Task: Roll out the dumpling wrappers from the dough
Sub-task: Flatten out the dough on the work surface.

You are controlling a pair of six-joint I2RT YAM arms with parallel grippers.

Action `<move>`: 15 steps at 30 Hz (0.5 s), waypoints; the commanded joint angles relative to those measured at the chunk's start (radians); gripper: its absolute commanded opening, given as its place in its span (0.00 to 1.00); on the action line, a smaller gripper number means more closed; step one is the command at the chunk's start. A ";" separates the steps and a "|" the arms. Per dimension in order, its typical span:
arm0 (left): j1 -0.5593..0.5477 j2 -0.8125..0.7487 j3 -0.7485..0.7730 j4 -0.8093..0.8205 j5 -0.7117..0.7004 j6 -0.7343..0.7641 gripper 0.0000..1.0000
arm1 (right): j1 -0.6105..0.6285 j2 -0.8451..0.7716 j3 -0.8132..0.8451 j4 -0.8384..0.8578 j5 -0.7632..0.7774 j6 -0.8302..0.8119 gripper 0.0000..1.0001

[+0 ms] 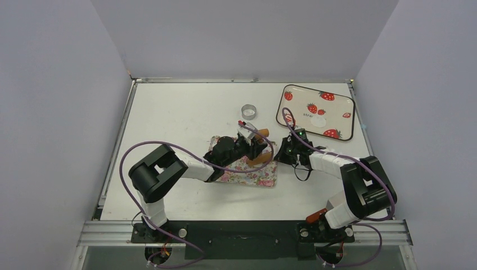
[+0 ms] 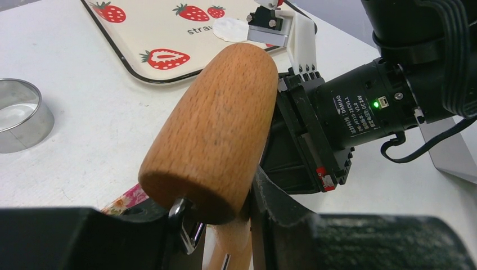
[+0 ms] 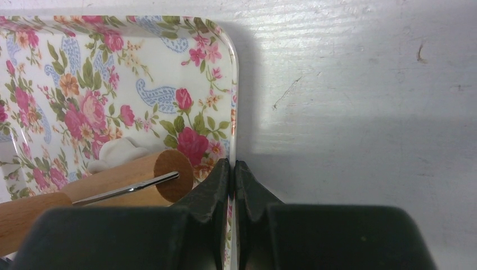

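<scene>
While the left gripper [image 2: 225, 242] clamps the handle of the wooden roller [image 2: 216, 129], the dough [image 3: 115, 152] lies on the floral tray [image 3: 140, 56] as a small, soft white lump with a ruffled edge, right against the roller's barrel. The right gripper [image 3: 232, 185] is pinched shut on that tray's rim. One dumpling wrapper [image 1: 318, 121], a thin white disc, rests on the strawberry tray [image 1: 304, 93]. There are two trays, one metal ring [image 1: 249, 111] and one roller.

Table [image 1: 180, 112] with ring [image 1: 249, 111], floral tray [image 1: 253, 175], strawberry tray [image 1: 337, 107]
</scene>
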 commanded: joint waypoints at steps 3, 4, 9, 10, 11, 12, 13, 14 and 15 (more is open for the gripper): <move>0.037 0.053 -0.028 -0.142 -0.056 0.115 0.00 | -0.024 -0.047 -0.004 0.006 0.046 -0.028 0.00; 0.042 0.055 -0.028 -0.148 -0.050 0.130 0.00 | -0.025 -0.046 -0.003 0.007 0.045 -0.028 0.00; 0.046 0.061 -0.042 -0.160 -0.013 0.130 0.00 | -0.024 -0.035 0.002 0.019 0.046 -0.021 0.00; 0.046 0.065 -0.053 -0.162 -0.014 0.130 0.00 | -0.025 -0.034 0.005 0.019 0.045 -0.021 0.00; 0.046 0.065 -0.060 -0.160 -0.014 0.131 0.00 | -0.025 -0.032 0.007 0.018 0.044 -0.022 0.00; 0.047 0.064 -0.073 -0.160 -0.014 0.132 0.00 | -0.025 -0.032 0.008 0.018 0.044 -0.024 0.00; 0.046 0.063 -0.077 -0.161 -0.013 0.133 0.00 | -0.025 -0.033 0.007 0.017 0.043 -0.025 0.00; 0.046 0.063 -0.085 -0.163 -0.013 0.133 0.00 | -0.026 -0.034 0.008 0.016 0.044 -0.028 0.00; 0.045 0.063 -0.089 -0.163 -0.013 0.135 0.00 | -0.025 -0.032 0.008 0.014 0.044 -0.028 0.00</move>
